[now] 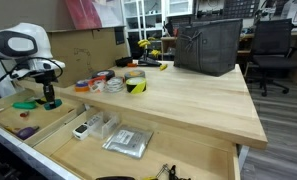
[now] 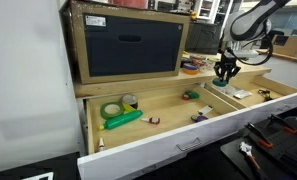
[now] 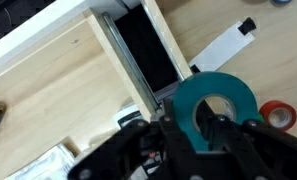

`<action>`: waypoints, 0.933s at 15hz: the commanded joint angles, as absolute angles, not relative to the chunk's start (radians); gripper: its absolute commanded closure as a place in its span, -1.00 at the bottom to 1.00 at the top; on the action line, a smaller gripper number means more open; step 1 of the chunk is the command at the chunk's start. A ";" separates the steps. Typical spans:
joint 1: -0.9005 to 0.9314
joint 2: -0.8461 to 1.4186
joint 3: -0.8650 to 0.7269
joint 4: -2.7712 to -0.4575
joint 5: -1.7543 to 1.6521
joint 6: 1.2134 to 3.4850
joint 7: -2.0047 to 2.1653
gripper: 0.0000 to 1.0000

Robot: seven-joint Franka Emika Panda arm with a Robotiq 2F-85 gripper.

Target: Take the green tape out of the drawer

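My gripper (image 3: 202,128) is shut on the green tape (image 3: 220,92), a teal ring; one finger passes through its hole. In both exterior views the gripper (image 1: 49,96) (image 2: 226,72) hangs over the end of the open drawer (image 2: 168,112), near the edge of the wooden countertop (image 1: 178,100). The green tape (image 1: 50,103) shows as a dark ring at the fingertips, above the drawer floor. The drawer (image 1: 63,122) is light wood with divider strips and a white front edge.
A flat bright-green object (image 2: 123,119) and tape rolls (image 2: 112,109) lie in the drawer. A yellow-black roll (image 1: 136,84), a red tape (image 3: 278,115) and other rolls sit on the countertop. A dark basket (image 1: 206,46) stands further along it.
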State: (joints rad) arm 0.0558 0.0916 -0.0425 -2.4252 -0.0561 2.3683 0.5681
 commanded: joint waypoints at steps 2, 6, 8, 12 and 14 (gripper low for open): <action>0.002 0.031 -0.080 -2.429 -0.073 2.372 0.623 0.86; -0.054 0.007 -0.115 -2.426 -0.052 2.376 0.608 0.86; -0.075 0.000 -0.122 -2.418 -0.032 2.383 0.605 0.86; -0.088 0.007 -0.117 -2.379 0.032 2.413 0.602 0.86; -0.091 0.018 -0.119 -2.384 0.016 2.400 0.595 0.86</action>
